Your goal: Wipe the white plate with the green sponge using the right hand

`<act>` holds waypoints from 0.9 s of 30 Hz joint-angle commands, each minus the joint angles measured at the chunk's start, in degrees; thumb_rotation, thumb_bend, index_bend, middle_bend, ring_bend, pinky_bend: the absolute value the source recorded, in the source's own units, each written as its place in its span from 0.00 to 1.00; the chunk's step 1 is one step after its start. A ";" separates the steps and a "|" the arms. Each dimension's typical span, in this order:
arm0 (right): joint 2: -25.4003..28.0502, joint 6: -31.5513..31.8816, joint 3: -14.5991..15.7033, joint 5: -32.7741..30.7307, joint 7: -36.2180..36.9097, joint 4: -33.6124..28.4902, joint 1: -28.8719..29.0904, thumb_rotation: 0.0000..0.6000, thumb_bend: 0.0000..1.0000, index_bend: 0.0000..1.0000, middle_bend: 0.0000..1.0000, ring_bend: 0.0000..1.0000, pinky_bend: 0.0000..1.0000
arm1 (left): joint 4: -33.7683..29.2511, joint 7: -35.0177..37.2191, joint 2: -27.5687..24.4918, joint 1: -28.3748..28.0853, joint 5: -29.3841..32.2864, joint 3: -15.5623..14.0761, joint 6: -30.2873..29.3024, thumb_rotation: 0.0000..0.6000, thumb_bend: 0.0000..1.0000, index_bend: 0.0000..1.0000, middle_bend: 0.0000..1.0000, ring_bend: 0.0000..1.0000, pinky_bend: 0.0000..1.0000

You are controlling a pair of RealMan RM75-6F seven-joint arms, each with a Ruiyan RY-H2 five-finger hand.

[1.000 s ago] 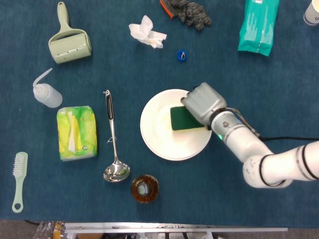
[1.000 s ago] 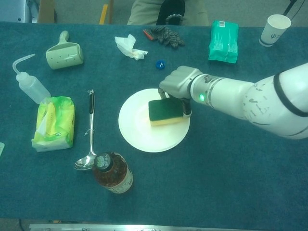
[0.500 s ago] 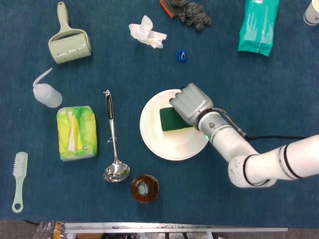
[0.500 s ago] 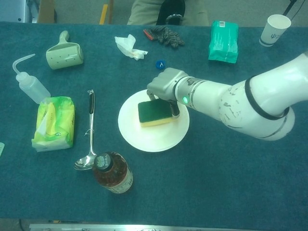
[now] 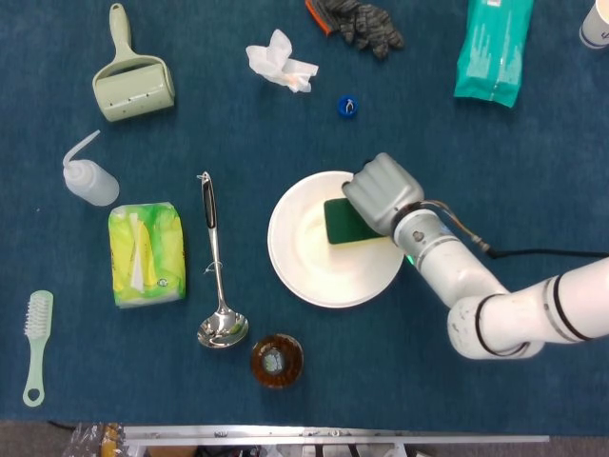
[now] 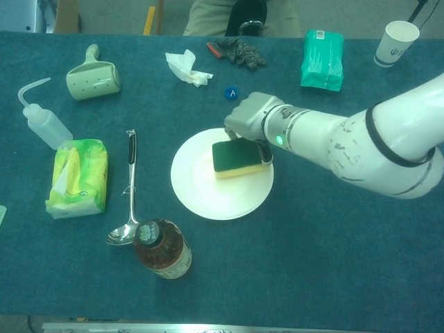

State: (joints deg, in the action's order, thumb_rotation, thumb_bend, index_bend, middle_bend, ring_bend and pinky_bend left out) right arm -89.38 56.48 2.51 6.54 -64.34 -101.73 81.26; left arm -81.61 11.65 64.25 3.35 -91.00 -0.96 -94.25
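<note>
Covering the whole work area, the blue table cloth (image 5: 533,152) carries the white plate (image 5: 314,267) near centre. Right arm (image 6: 374,149) enters from 4 o'clock, ending in the right hand (image 5: 383,193) at the plate's 2 o'clock rim, fingers curled down, gripping the green sponge (image 5: 344,224). Sponge lies flat on the plate's upper right part, green face up, long axis running 9 to 3 o'clock. Plate's left half is bare. Ladle (image 5: 217,276) lies at 9 o'clock, bottle (image 5: 276,360) at 7 o'clock, both apart from the rim
</note>
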 commanded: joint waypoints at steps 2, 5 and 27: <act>1.35 0.71 0.99 -0.12 -0.73 -1.82 0.33 1.00 0.22 0.51 0.36 0.28 0.50 | -0.27 -0.31 0.15 -0.15 -0.20 -0.04 0.18 1.00 0.37 0.32 0.26 0.18 0.16; 1.78 1.08 1.46 -0.30 -1.01 -2.75 0.47 1.00 0.22 0.51 0.36 0.28 0.50 | -0.35 -0.45 0.31 -0.19 -0.20 -0.04 0.28 1.00 0.37 0.32 0.26 0.18 0.16; -4.05 -0.06 -0.84 -1.88 -1.20 2.08 2.55 1.00 0.22 0.51 0.36 0.28 0.50 | 1.89 1.52 0.84 0.66 0.67 0.01 -0.07 1.00 0.37 0.32 0.26 0.18 0.16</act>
State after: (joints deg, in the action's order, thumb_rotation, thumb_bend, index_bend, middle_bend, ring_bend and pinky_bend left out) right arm -93.14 56.55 1.89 4.92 -65.49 -99.95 83.63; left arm -79.73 13.16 65.09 4.00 -90.33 -0.96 -94.31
